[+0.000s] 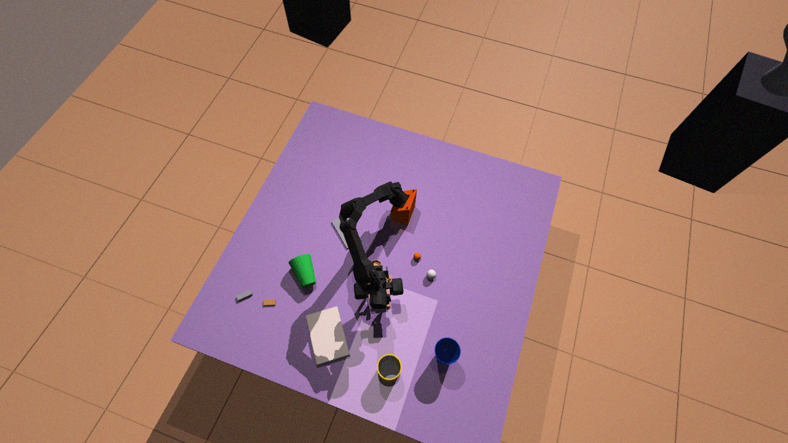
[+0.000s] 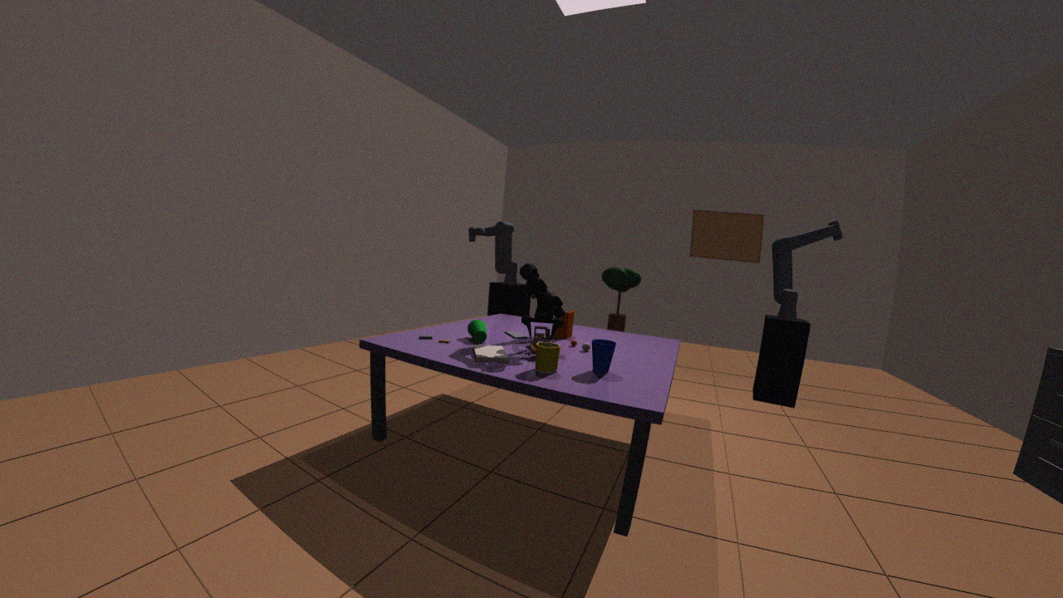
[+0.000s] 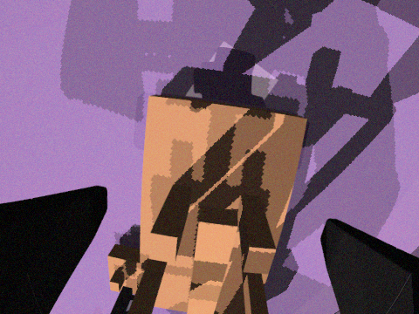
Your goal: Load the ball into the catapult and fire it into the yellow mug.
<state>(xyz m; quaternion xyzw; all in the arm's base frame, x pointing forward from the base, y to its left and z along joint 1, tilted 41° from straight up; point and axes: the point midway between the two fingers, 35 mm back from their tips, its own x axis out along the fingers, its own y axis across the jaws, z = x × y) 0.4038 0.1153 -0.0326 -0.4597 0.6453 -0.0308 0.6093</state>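
Note:
My gripper [image 1: 378, 287] [image 2: 541, 334] [image 3: 216, 216] is open and empty. Its fingers stand wide on either side of the tan wooden catapult [image 1: 376, 263] [image 3: 175, 118], above it. The catapult's round cup shows in the top view beside the gripper; whether anything lies in it I cannot tell. The yellow mug [image 1: 388, 367] [image 2: 546, 359] stands upright near the table's front edge. An orange ball [image 1: 417, 256] [image 2: 573, 343] and a white ball [image 1: 430, 274] [image 2: 585, 347] lie on the table right of the catapult. The gripper hides much of the catapult in the top view.
A blue cup [image 1: 447, 351] [image 2: 602, 356] stands right of the mug. A pale book-like slab [image 1: 325, 334] [image 2: 490, 355] lies left of it. A green cup [image 1: 302, 269] [image 2: 477, 330] lies tipped farther left, near two small blocks. An orange block [image 1: 404, 213] [image 2: 568, 325] stands by the arm's base.

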